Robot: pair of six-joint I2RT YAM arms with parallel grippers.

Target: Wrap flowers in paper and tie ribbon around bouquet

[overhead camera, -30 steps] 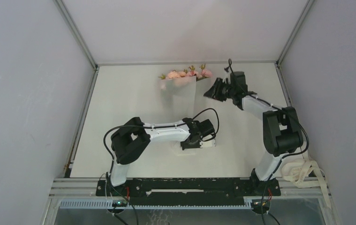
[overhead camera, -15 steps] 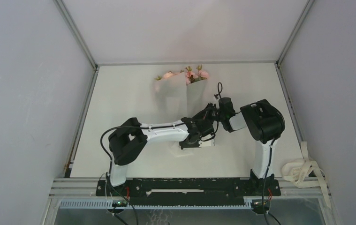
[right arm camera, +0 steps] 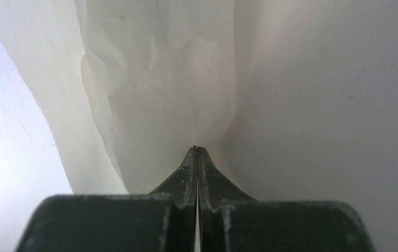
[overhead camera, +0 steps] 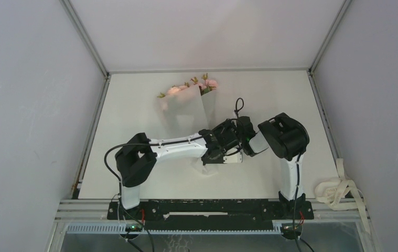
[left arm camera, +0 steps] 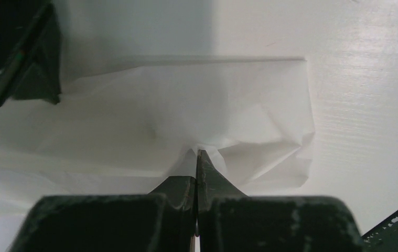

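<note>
I have both hands closed down to nothing, fingertips meeting, and each has a fold of the paper (left arm camera: 212, 105) nipped between them. In the left wrist view the sheet bunches and creases right at the tips of my left hand (left arm camera: 197, 152). In the right wrist view a long fold runs straight into the tips of my right hand (right arm camera: 196, 148).

Taking the flowers (overhead camera: 211, 83) as my marker: they lie at the far part of the worktop (overhead camera: 133, 121), heads pointing away from the arm bases. The paper runs from them towards me, wide by the blooms and narrowing as it comes nearer. Both hands sit at that narrow near end, close together, the right one slightly nearer the flowers than the left. I judge I am holding there because that is where the stems should be, though the sheet hides them. Pinching there gathers the sheet into a cone and stops the thin, springy paper from opening flat.

The ribbon (overhead camera: 338, 189) lies well apart from the flowers, nearer me and off to the right, in loose loops past the worktop's edge. So I take the wrapping to be under way and the tying not begun. With both hands occupied, one must let go to fetch the ribbon, and the paper may then unroll.
</note>
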